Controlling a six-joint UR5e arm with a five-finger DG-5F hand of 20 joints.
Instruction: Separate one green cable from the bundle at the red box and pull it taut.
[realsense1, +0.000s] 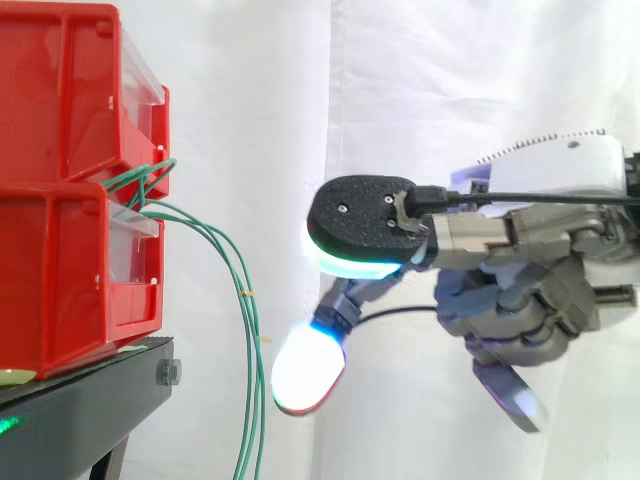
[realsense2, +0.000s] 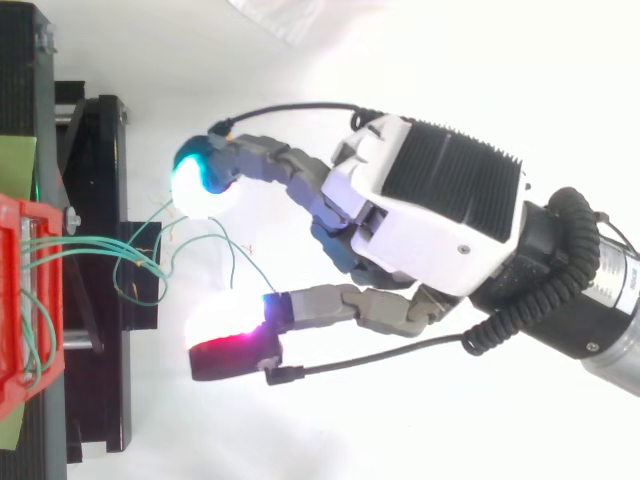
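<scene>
— As the side view has it, my hand (realsense1: 530, 275) hangs to the right of the stacked red bins (realsense1: 60, 260), fingers spread and pinching nothing. The green cables (realsense1: 246, 300) come out between the upper and lower bin and droop down past the black stand (realsense1: 90, 390). One white-glowing fingertip (realsense1: 305, 372) sits just beside the hanging strands; whether it touches them, I cannot tell.

— And from above?

— From above, the cables (realsense2: 100, 243) run right from the red bin (realsense2: 20, 330) and loop loosely out between a cyan pad (realsense2: 195, 182) on the far side and a magenta pad (realsense2: 235, 345) on the near side. Both pads look apart from the strands.

— So how would you take just one?

— I judge the outermost loop the best pick, though it crosses another strand. I'd bring the two pads together on that strand alone, right of the bin where the bundle fans out. Then I'd check that nothing else is caught and draw rightward slowly until the slack goes. A fast pull risks dragging the whole bundle.
</scene>
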